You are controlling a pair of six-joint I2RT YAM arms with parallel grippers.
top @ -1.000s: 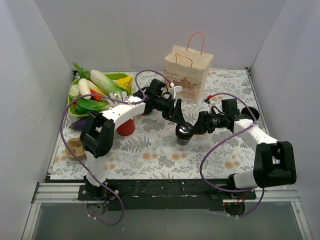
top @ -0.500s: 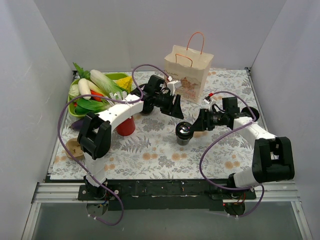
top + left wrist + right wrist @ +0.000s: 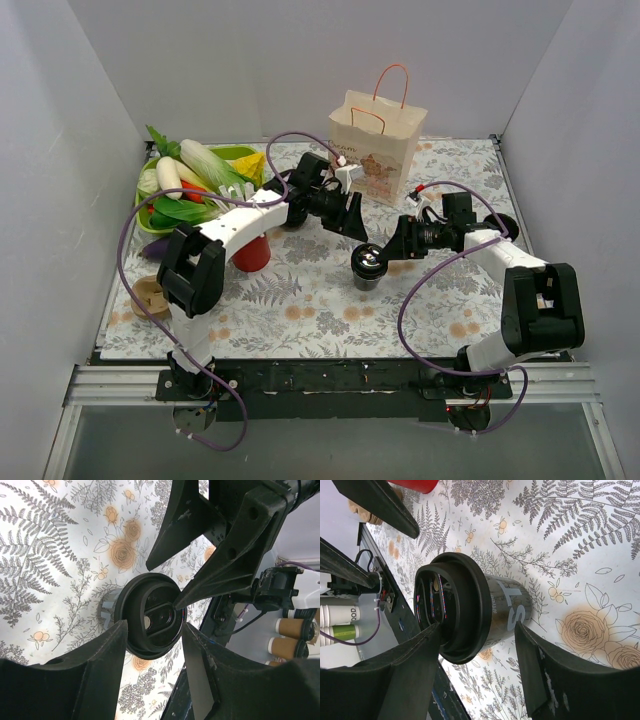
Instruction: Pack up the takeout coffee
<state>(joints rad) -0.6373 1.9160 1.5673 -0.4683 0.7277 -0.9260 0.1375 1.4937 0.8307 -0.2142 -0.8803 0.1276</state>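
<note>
From above, the takeout coffee [image 3: 366,264] stands upright on the floral mat [image 3: 300,310]. The right gripper [image 3: 390,250] is spread wide at its side. The left gripper [image 3: 352,218] gapes between cup and paper bag [image 3: 375,140] (a crowded route).

Left wrist: the black lid [image 3: 150,616] is seated, unheld.

Right wrist: the fingers [image 3: 385,680] flank the cup. Reach deeper and pinch the wall beneath the lid's rim.

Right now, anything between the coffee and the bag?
Yes. In the top view the open left pincer hangs on the line from the takeout coffee to the paper bag, higher than the lid. The right pincer straddles the cup. Nothing else visible blocks.
</note>
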